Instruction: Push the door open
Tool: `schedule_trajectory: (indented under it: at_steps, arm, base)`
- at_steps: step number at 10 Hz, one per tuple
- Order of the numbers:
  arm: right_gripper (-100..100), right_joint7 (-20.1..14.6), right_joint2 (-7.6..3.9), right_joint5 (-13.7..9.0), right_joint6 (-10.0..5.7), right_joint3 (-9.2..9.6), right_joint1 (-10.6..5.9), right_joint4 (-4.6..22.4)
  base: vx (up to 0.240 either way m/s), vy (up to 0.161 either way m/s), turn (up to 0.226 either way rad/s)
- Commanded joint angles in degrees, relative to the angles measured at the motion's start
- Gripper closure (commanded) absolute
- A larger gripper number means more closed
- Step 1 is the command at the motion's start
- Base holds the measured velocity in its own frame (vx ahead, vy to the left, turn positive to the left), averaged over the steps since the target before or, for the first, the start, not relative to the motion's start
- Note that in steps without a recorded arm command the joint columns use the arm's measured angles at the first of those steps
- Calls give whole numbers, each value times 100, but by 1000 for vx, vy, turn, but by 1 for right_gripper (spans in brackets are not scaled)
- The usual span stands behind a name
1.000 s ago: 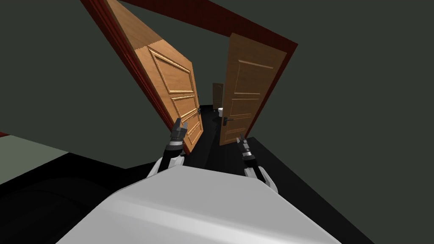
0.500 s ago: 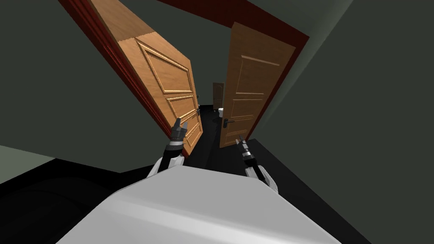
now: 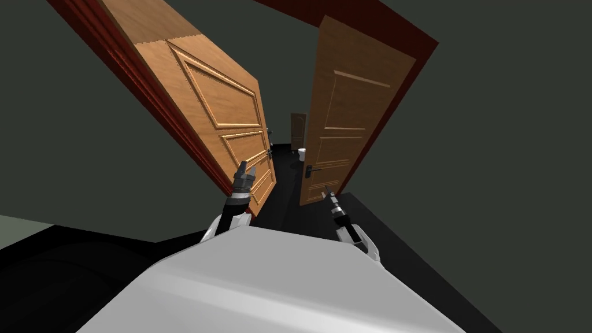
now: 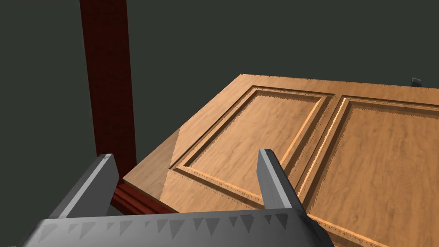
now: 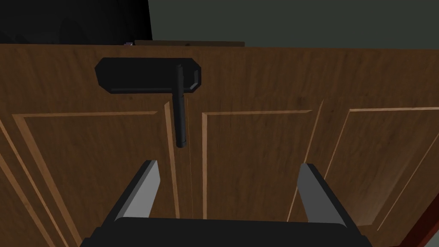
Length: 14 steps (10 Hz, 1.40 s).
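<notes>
Directly before the right gripper [image 5: 229, 169] stands the door [image 5: 266, 141]; handle [image 5: 180, 112] just beyond.

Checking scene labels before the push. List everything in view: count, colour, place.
left door: 1, light brown wood, swung wide open
right door: 1, brown wood, ajar
handles: 2, dark, one per door
frame: 1, dark red, around both doors
far door: 1, brown, beyond the gap
small object: 1, white, on the floor beyond the gap
walls: dark grey-green, both sides
floor: black
left gripper: open, at left door's lower panel
right gripper: open, facing right door's handle
</notes>
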Motion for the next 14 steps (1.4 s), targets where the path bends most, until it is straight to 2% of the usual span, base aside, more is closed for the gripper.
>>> schedule_trajectory:
  at_steps: [1, 4, 10, 11, 14]
  arm:
    - [-100, -140, -107, -13, 19, 64, -96, 199]
    - [-100, -359, -293, -40, 39, 158, -270, 536]
    - [-100, -657, -545, -76, 66, 287, -507, 994]
    - [-100, -622, -519, -72, 48, 275, -476, 960]
    - [-100, -590, -423, -83, 134, 218, -615, 1098]
  base:
    - [209, -2, 19]
    - [195, 1, 16]
    - [187, 0, 9]
    - [109, -6, 5]
    - [146, 46, 61]
